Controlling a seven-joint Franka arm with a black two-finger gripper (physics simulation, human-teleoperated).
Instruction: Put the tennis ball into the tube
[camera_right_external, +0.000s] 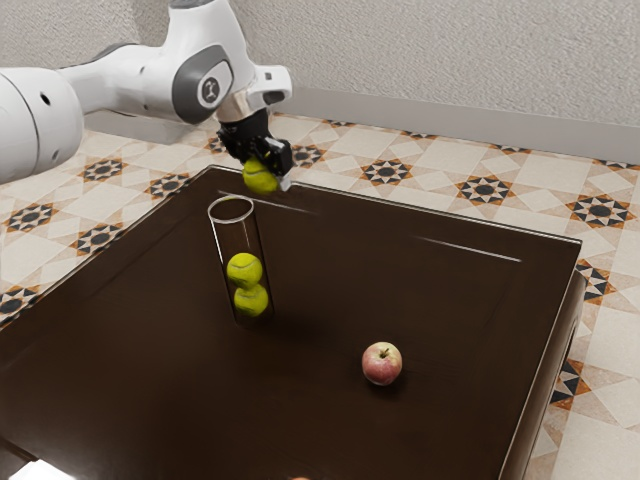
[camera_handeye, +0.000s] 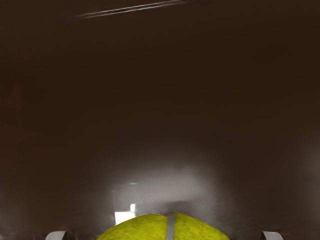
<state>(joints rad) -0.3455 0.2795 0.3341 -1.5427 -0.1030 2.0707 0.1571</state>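
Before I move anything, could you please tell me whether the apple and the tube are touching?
Apart: the exterior view plainly shows dark tabletop between the apple and the tube.

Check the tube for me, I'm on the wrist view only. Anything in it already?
Observer: Yes, two tennis balls, stacked one on the other inside the tube.

Operator: OK. Is the held ball lined up with its mouth?

Observer: Not as the exterior view shows it: the gripper has the ball higher than the tube's rim and off to the exterior view's right of it.
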